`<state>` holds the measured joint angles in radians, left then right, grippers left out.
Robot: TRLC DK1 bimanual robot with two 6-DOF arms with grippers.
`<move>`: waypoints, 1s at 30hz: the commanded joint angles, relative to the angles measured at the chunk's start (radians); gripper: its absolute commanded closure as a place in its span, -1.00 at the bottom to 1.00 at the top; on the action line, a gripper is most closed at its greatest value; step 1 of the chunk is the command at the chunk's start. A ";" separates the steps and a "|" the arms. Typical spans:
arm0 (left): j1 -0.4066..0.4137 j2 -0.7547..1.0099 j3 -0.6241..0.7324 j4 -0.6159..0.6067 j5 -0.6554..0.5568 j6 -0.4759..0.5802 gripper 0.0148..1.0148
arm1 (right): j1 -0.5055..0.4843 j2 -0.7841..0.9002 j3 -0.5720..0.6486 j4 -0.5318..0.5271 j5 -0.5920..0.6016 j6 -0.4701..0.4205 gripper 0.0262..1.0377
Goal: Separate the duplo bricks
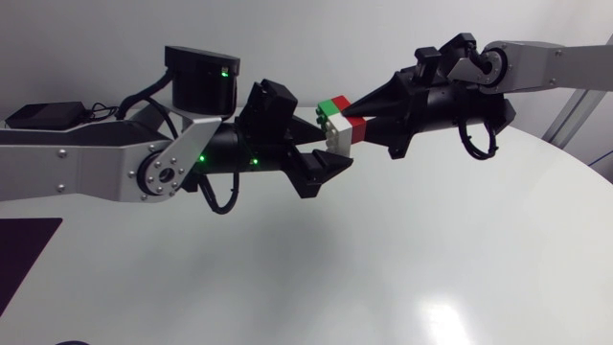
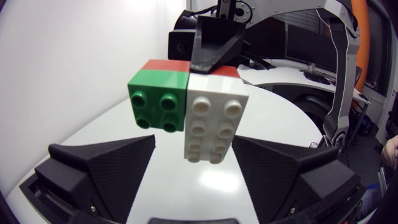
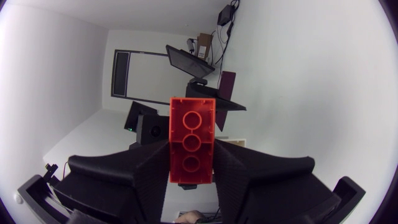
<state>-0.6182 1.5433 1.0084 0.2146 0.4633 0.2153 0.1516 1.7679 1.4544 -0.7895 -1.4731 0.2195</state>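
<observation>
A small stack of bricks hangs above the table between my two arms. It is a green brick (image 1: 330, 104) and a white brick (image 1: 337, 132) stuck to a red brick (image 1: 356, 127). My right gripper (image 1: 364, 119) is shut on the red brick (image 3: 191, 140), one finger pressed on each long side. In the left wrist view the green brick (image 2: 158, 102) and white brick (image 2: 214, 121) show their studs to the camera, the red brick (image 2: 166, 65) behind them. My left gripper (image 2: 194, 149) is open, its fingers spread on either side of the stack with gaps showing.
The white round table (image 1: 431, 249) lies below both arms. A flat black box (image 1: 43, 115) with cables sits at the back left. A dark mat (image 1: 24, 259) covers the front left corner.
</observation>
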 commanded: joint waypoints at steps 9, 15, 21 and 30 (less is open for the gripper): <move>-0.005 0.028 0.021 0.037 0.031 -0.014 0.25 | -0.004 0.013 -0.025 0.007 -0.030 -0.026 0.67; 0.012 0.031 0.021 0.043 0.097 -0.025 0.46 | 0.000 0.018 -0.025 0.009 -0.029 -0.032 0.67; 0.031 0.043 0.032 0.039 0.163 -0.044 0.60 | -0.006 0.018 -0.019 0.009 -0.027 -0.034 0.67; 0.057 0.046 0.035 -0.007 0.216 -0.037 0.68 | -0.018 0.038 -0.017 0.045 0.011 -0.051 0.67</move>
<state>-0.5739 1.5700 1.0149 0.2207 0.6571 0.2115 0.1444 1.7763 1.4487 -0.7681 -1.4582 0.2089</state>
